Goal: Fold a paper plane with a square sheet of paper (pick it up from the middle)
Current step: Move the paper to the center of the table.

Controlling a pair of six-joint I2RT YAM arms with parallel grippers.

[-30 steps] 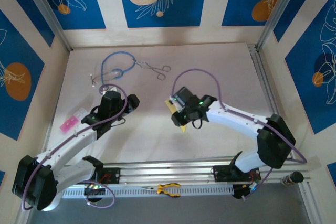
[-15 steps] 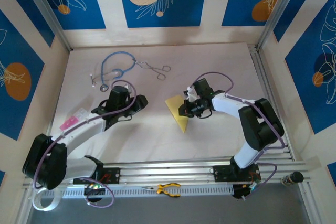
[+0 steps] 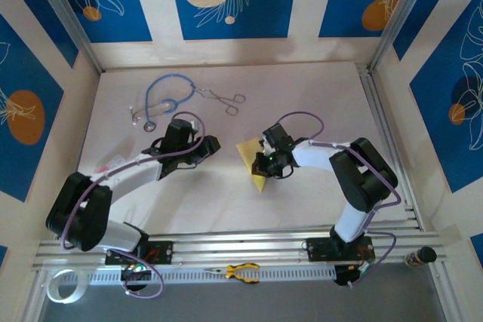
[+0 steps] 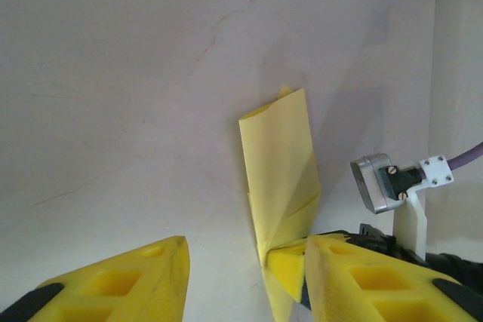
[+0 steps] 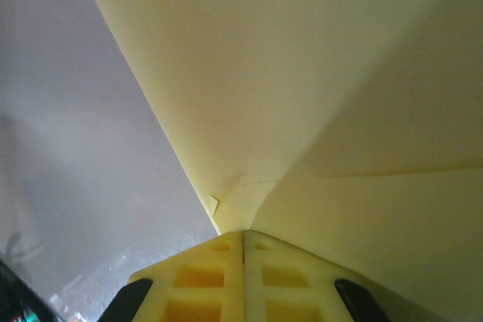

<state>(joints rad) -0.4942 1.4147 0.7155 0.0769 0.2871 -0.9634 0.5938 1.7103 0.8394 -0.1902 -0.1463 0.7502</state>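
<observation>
The pale-yellow sheet of paper (image 3: 250, 153), folded into a pointed wedge, lies mid-table with its tip toward the near edge. In the left wrist view the folded paper (image 4: 278, 152) stands partly lifted off the table. My right gripper (image 3: 264, 164) is shut at its left edge; in the right wrist view its fingers (image 5: 243, 242) meet at the fold and the paper (image 5: 317, 81) spreads above them. My left gripper (image 3: 209, 145) sits to the left of the paper, apart from it. Its yellow fingers (image 4: 243, 262) are open, with the paper's lower edge between and beyond them.
A blue stethoscope (image 3: 162, 99) and metal forceps (image 3: 224, 99) lie at the back left. A small pink object (image 3: 110, 164) sits under the left arm. Yellow-handled pliers (image 3: 241, 271) rest on the front rail, and a tape roll (image 3: 60, 289) is at the near left.
My left gripper has moved right, closer to the paper. My right gripper came down to the paper, then closed at its left edge.
</observation>
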